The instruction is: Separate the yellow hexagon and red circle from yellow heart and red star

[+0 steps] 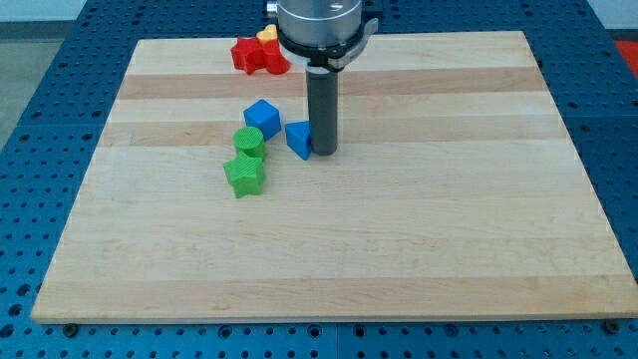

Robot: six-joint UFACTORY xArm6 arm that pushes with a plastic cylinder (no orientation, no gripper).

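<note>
Green star-shaped block sits furthest left, nearest of the cluster on the table. Just behind it, touching or nearly so, a green round block. Further back and slightly right, a blue cube. Right of that, a blue block, shape roughly triangular, hard to confirm.

My tip rests directly against the right side of this blue block; contact appears made. No fingers on this rig, only the rod, so there is nothing to read as apart or together.

Task blocks: at the far edge, left of the rod mount, a red block touching a second red block, shapes unclear. A yellow block peeks behind them, mostly in view just left of the arm. Only one yellow piece visible. All well apart from my tip.
</note>
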